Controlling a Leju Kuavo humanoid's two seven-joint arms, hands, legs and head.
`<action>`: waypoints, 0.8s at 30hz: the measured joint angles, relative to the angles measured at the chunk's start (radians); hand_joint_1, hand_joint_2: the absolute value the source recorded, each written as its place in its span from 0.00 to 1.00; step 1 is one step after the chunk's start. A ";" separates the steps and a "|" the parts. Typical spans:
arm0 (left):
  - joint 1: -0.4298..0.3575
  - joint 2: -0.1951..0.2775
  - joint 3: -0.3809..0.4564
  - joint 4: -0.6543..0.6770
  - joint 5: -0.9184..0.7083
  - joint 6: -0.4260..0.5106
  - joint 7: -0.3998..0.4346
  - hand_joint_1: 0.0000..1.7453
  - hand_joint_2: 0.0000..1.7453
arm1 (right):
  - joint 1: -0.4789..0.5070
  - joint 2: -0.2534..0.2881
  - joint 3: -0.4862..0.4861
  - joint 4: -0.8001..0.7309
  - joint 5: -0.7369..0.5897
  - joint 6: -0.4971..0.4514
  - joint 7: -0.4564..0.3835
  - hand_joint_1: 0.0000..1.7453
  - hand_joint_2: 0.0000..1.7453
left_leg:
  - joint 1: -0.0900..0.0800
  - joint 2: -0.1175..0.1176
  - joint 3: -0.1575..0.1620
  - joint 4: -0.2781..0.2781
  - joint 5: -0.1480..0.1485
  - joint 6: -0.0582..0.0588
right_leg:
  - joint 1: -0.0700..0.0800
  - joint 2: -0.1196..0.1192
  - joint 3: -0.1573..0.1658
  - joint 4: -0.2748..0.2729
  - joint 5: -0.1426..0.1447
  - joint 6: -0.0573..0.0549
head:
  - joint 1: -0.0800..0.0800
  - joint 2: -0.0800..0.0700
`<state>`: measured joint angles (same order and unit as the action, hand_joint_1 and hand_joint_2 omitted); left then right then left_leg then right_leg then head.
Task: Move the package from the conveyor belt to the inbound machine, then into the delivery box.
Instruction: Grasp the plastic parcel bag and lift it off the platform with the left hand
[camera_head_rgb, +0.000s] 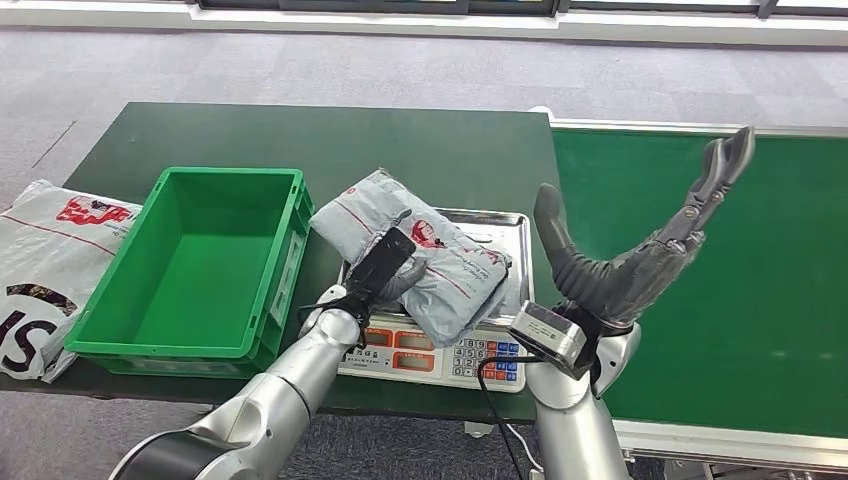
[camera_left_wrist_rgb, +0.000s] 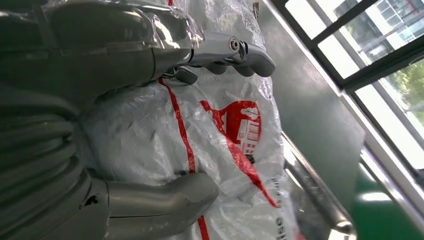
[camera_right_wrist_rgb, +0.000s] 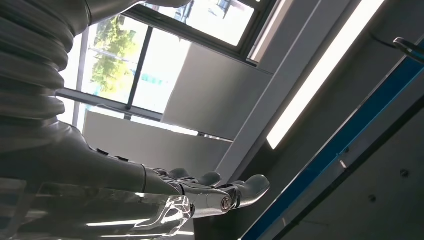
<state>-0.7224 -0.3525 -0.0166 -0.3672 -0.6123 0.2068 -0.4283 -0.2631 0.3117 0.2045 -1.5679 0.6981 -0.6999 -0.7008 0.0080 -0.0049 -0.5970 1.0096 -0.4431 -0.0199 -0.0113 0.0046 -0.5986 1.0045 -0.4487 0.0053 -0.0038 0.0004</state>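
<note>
The left hand (camera_head_rgb: 385, 268) is open at the package (camera_head_rgb: 430, 262), a grey plastic mailer with red printing. In the head view the dark back of the hand lies over the near, left part of the package, with the silver forearm rising to it from below. The left wrist view shows the open hand from close behind: the thumb (camera_left_wrist_rgb: 165, 200) lies over one side of the crinkled bag and the fingers (camera_left_wrist_rgb: 235, 52) reach over the opposite side, and the package (camera_left_wrist_rgb: 220, 135) lies beyond them, its red logo facing the camera.

The package rests across the steel tray (camera_head_rgb: 500, 225) of the inbound machine (camera_head_rgb: 440, 355), a weighing scale with red displays and a keypad on its front. The far left end of the package juts past the tray's edge, toward the delivery box (camera_head_rgb: 195, 262). That green box stands open just left of the scale on the dark green table (camera_head_rgb: 330, 140). Further left, a white bag (camera_head_rgb: 50, 260) with red and black print lies at the table's edge, touching the box's side.

The right hand (camera_head_rgb: 640, 245) is raised to the right of the scale, fingers spread and holding nothing, well apart from the package. It hangs above the near edge of the conveyor belt (camera_head_rgb: 720, 250). In the right wrist view its fingers (camera_right_wrist_rgb: 240, 190) extend freely, against windows and a ceiling light.
</note>
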 joint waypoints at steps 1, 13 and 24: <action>0.004 0.000 -0.019 0.004 -0.039 0.035 0.017 0.00 1.00 | 0.000 0.000 0.000 0.001 0.000 0.000 0.000 0.00 1.00 | 0.000 0.000 0.000 0.000 0.000 0.000 | 0.000 0.000 0.000 0.000 0.000 0.000 | 0.000 0.000; 0.052 0.000 -0.255 0.042 -0.386 0.278 0.265 0.00 1.00 | 0.000 0.000 0.000 0.025 -0.009 0.001 0.000 0.00 1.00 | 0.000 0.000 0.000 0.000 0.000 0.000 | 0.000 0.000 0.001 0.000 0.000 0.000 | 0.000 0.000; 0.061 0.001 -0.352 0.051 -0.472 0.312 0.336 1.00 1.00 | -0.003 0.000 0.002 0.050 -0.027 0.001 0.000 0.00 1.00 | 0.000 -0.001 0.002 0.000 0.000 0.000 | 0.000 -0.001 0.004 0.000 0.000 0.000 | 0.000 0.000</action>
<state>-0.6618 -0.3517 -0.3684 -0.3161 -1.0843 0.5189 -0.0919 -0.2658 0.3117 0.2067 -1.5179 0.6710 -0.6985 -0.7008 0.0080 -0.0064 -0.5955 1.0095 -0.4431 -0.0197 -0.0113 0.0036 -0.5950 1.0044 -0.4488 0.0054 -0.0038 0.0004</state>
